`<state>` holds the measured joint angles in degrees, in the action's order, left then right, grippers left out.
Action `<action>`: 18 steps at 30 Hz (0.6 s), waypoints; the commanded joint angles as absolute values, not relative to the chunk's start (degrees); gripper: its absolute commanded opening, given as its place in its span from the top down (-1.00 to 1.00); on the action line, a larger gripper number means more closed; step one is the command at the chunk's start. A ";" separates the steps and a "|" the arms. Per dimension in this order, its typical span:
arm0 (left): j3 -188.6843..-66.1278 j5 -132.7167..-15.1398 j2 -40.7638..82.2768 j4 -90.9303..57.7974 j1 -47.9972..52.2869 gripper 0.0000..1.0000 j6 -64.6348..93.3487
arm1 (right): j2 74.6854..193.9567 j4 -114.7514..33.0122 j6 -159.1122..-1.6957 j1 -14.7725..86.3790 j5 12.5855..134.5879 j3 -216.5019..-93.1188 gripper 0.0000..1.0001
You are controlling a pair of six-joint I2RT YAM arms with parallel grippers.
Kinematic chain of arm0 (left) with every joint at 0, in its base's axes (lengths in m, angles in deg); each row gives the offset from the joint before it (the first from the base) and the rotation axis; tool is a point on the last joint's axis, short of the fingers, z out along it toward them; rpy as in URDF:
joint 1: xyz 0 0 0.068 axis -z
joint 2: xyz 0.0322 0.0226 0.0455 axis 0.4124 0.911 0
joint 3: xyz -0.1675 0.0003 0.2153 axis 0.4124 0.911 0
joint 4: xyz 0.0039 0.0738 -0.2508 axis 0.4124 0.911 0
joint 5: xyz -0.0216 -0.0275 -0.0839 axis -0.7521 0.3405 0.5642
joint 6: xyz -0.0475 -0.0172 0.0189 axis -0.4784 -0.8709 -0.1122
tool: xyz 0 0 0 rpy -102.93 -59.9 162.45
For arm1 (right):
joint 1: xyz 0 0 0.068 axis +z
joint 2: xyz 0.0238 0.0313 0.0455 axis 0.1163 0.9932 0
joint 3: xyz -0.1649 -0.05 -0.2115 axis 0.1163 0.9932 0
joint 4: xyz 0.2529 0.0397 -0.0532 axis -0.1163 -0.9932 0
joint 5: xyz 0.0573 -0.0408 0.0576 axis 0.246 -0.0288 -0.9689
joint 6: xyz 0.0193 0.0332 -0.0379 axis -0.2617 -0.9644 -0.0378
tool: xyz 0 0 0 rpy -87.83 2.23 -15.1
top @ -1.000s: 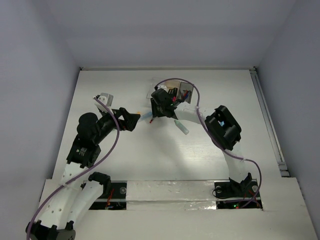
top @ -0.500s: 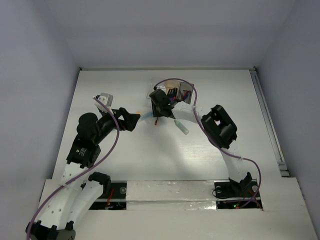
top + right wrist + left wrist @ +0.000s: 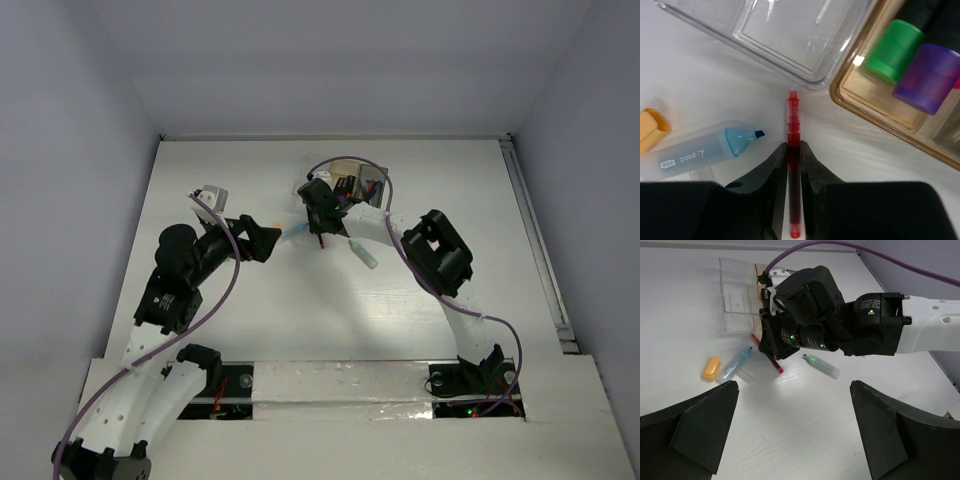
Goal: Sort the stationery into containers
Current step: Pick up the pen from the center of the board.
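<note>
Right gripper (image 3: pixel 794 159) is clamped on the red pen (image 3: pixel 793 122) — its tip points at the gap between the clear box (image 3: pixel 790 35) and the tan box (image 3: pixel 867 107), which holds a green marker (image 3: pixel 892 50) and a purple marker (image 3: pixel 927 77). A light-blue marker (image 3: pixel 705 152) and an orange piece (image 3: pixel 650 129) lie just beside it on the table (image 3: pixel 790 435). Left gripper (image 3: pixel 264 240) hovers nearby — fingers spread wide, holding nothing.

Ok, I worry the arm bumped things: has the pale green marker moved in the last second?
No. The green marker lies at the same spot and angle on the table, clear of the right gripper pinching the red pen.
</note>
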<state>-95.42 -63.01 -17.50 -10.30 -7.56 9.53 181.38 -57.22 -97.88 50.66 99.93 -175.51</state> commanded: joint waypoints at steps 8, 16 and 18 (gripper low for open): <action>-94.96 -57.85 -15.10 -13.76 -7.39 -0.67 8.18 | 172.35 -51.97 -97.67 51.24 100.04 -166.20 1.00; -94.96 -53.89 -11.24 -14.11 -7.39 -0.41 7.83 | 149.68 -30.20 -98.81 51.76 89.95 -146.10 1.00; -94.96 -51.70 -9.74 -14.11 -7.39 -0.41 7.57 | 144.57 -22.20 -101.70 51.76 84.76 -143.09 1.00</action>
